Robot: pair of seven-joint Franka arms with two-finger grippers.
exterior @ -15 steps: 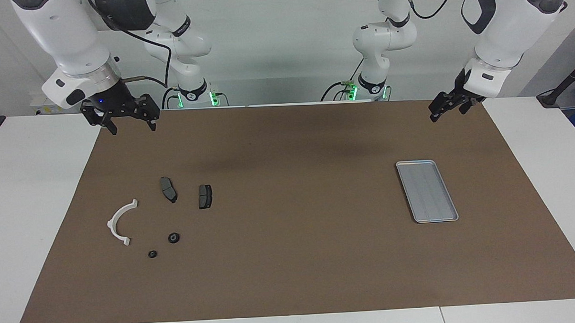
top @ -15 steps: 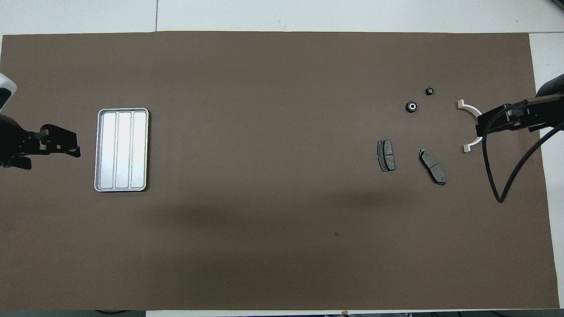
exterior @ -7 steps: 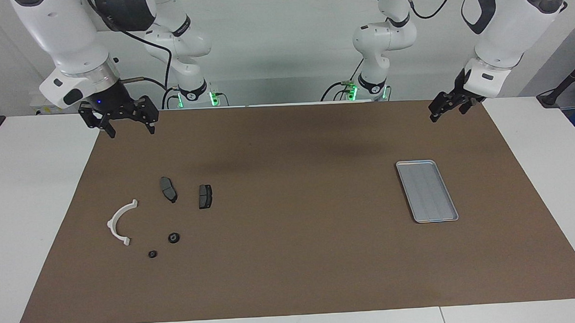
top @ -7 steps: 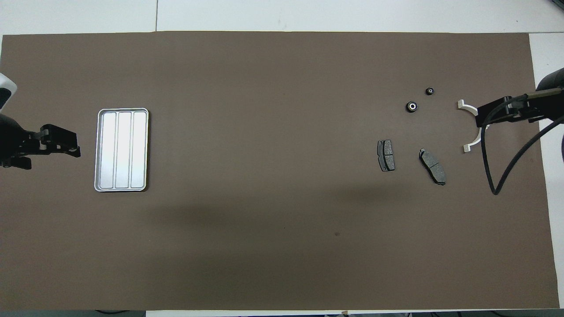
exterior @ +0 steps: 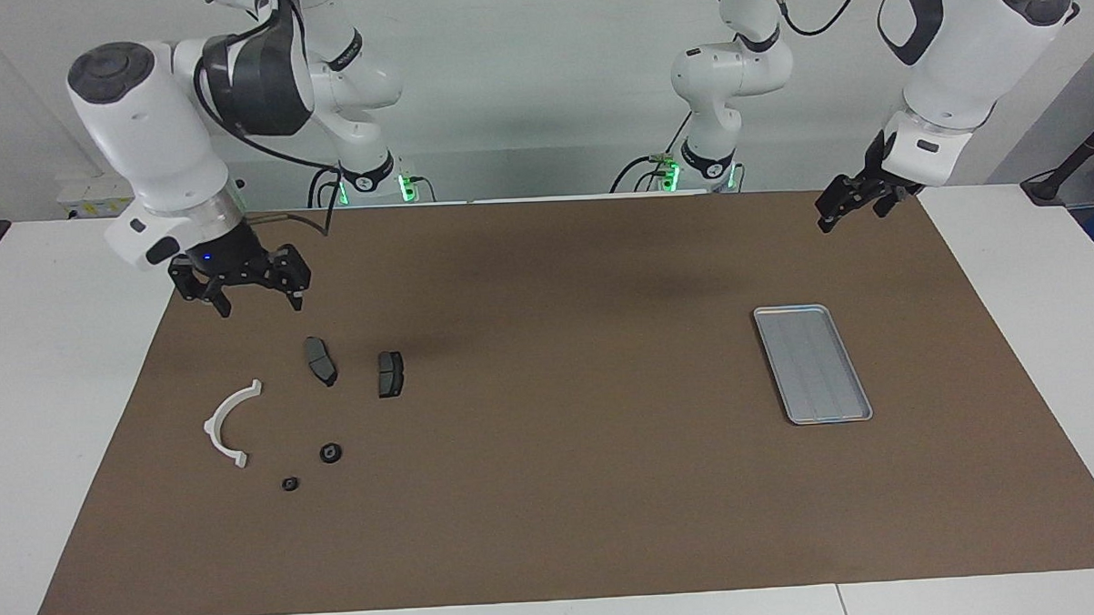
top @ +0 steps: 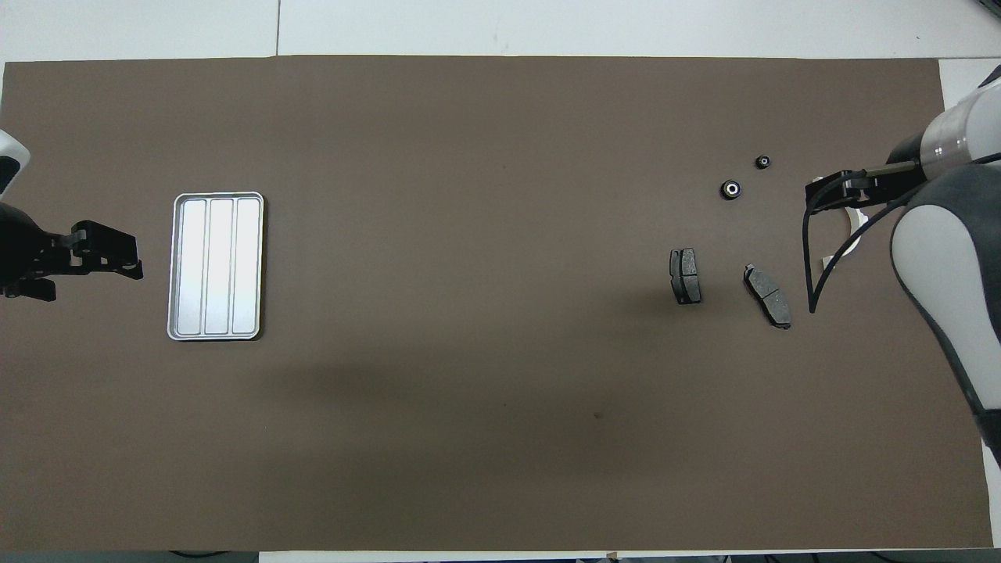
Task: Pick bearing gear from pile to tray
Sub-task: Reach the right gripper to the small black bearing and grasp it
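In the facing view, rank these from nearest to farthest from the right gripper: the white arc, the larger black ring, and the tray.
Right gripper is open, up over the mat near the pile.
1. White arc: at the right arm's end.
2. Larger black ring: farther from the robots than the arc's middle.
3. Tray: at the left arm's end, empty.

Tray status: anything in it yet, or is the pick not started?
Done: nothing. The tray holds no part. In hand: nothing gripped; the right gripper hangs open above the mat near the pile, touching no part. The left gripper waits near the tray. Left: grasp a black ring, carry it over, set it in the tray.
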